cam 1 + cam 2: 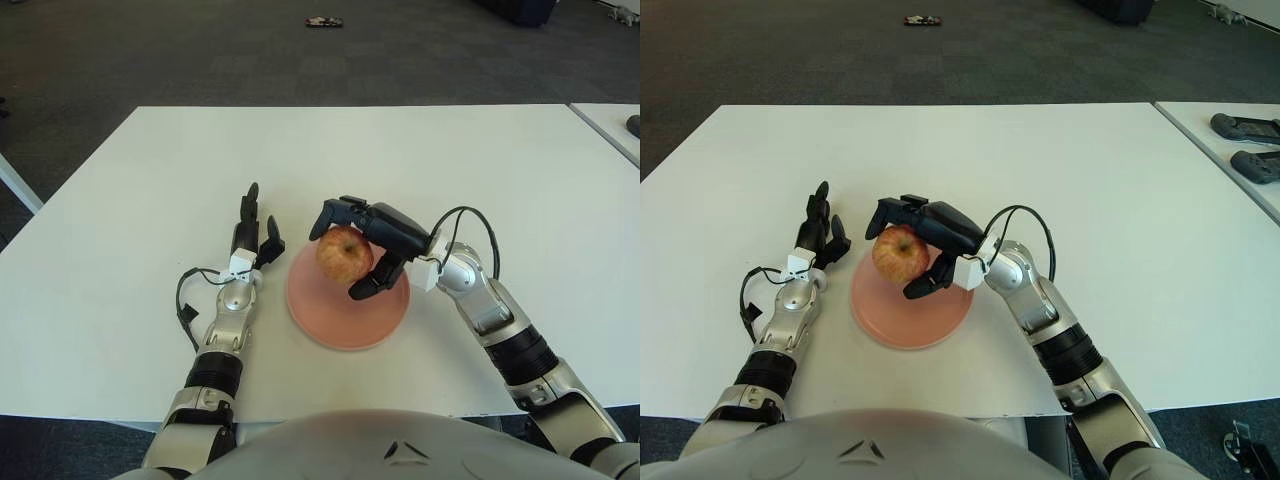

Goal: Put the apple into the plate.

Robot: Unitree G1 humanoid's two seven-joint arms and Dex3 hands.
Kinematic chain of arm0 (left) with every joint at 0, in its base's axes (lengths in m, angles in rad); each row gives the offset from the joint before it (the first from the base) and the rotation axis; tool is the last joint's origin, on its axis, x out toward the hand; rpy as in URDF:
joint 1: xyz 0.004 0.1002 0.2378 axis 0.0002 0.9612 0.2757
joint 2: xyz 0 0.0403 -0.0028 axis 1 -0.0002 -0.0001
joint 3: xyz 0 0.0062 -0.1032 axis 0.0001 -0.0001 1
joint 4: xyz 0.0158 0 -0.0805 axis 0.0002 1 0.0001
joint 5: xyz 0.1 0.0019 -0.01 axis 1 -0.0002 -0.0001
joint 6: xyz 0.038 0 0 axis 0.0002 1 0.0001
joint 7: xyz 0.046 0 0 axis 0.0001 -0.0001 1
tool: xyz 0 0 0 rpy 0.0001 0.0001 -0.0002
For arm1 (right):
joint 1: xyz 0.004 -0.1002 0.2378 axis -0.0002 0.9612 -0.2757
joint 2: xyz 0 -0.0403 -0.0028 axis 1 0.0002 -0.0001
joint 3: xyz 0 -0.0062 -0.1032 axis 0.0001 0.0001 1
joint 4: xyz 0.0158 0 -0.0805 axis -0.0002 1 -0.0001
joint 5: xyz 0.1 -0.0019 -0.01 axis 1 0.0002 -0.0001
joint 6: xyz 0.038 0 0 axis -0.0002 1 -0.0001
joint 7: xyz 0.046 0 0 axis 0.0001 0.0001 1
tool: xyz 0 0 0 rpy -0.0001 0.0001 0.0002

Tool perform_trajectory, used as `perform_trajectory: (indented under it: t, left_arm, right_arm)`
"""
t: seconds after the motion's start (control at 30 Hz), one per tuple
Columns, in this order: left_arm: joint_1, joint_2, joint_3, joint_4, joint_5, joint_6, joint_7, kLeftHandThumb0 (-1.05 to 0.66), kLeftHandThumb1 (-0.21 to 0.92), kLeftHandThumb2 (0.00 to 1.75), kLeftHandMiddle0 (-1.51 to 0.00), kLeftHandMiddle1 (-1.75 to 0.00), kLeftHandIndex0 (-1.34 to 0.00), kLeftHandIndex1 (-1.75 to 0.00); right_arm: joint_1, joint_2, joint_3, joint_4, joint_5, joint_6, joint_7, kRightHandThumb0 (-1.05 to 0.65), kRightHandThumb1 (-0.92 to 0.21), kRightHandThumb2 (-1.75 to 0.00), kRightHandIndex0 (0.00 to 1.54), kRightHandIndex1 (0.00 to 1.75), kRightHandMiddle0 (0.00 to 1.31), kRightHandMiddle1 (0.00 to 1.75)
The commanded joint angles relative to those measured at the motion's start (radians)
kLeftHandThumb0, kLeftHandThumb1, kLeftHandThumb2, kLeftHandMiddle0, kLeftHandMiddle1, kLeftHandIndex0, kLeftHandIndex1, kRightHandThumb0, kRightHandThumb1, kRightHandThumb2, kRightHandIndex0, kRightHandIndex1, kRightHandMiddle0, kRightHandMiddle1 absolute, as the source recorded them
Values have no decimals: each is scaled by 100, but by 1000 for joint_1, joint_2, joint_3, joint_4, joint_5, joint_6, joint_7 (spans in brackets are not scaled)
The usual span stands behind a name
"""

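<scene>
An office or lab space: white tables (150,200) stand on dark grey carpet tiles (200,50), with handheld controllers (1245,128) lying on the neighbouring table

2 head-mounted eyes look forward-down, sharing same table (140,180) scene.

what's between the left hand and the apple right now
Only bare white table and the left rim of the pink plate, seen in the left eye view. The right hand holds the apple over the plate; the left hand holds nothing.

Bright, even overhead light; white table (480,160) reads clean with no glare. Soft faint shadows under the plate (345,325). Floor beyond the table is dim. Sharp throughout.
</scene>
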Motion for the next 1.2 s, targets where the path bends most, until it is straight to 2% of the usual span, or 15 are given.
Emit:
perform_trajectory:
  t: [0.0,0.3,0.97,1.03,1.1,1.17]
  left_arm:
    - [13,5,4,47,5,20,0,-81,92,102,-12,-1,0,-37]
    - [12,10,9,62,8,2,8,-82,92,100,-12,-1,0,-37]
    - [33,11,9,12,11,37,8,-82,92,104,-14,-1,0,-40]
    - [35,11,9,8,11,40,7,-82,92,104,-14,-1,0,-40]
    - [36,11,9,5,10,42,6,-82,92,104,-14,-1,0,-40]
    - [37,11,9,1,11,46,6,-82,92,104,-14,-1,0,-39]
  right_arm:
    - [-23,2,-6,44,-32,-34,-33,-12,-40,-115,114,175,87,175]
    - [-34,18,-16,107,-109,-52,-103,-12,-38,-115,114,175,88,175]
    - [-27,12,-8,154,-151,-87,-139,-14,-39,-116,110,175,87,175]
    - [-25,7,-8,163,-166,-107,-156,-19,-41,-113,103,175,83,175]
    - [-26,1,-9,172,-178,-130,-172,-32,-40,-117,97,175,69,175]
    - [-29,-7,-8,180,-188,-152,-182,-37,-43,-114,91,175,59,175]
